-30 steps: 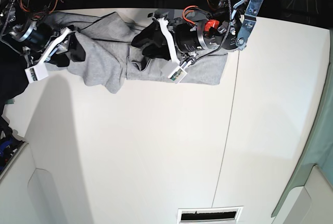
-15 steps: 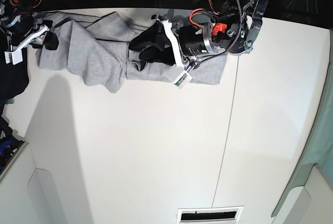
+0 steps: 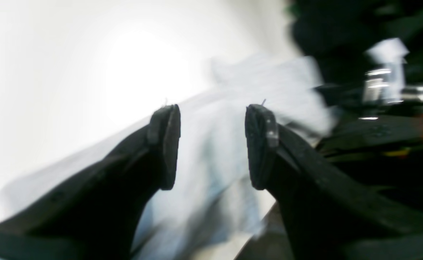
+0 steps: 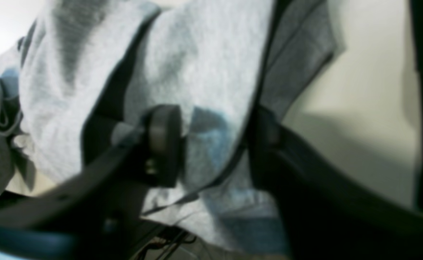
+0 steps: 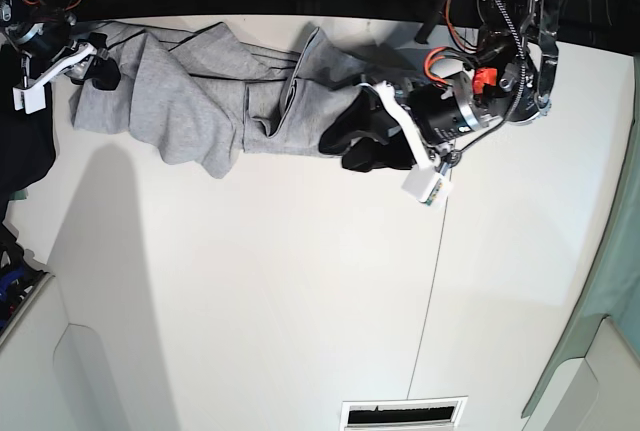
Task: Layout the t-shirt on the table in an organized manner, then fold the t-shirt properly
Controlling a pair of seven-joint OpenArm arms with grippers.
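Sprawling t-shirt (image 5: 190,101) (crumpled) across table (image 5: 300,291)

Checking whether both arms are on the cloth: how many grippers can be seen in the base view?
2. The left gripper is at the t-shirt's right end, near the table's middle. The right gripper is at the shirt's left end, by the table's far-left edge.

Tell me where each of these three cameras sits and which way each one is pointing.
Base: high overhead, looking down at the white table, the crumpled light grey cotton t-shirt and both arms.
Left wrist: behind the left gripper, jaws apart, facing blurred shirt.
Right wrist: behind the right gripper, jaws around shirt fabric.
All three share the t-shirt.
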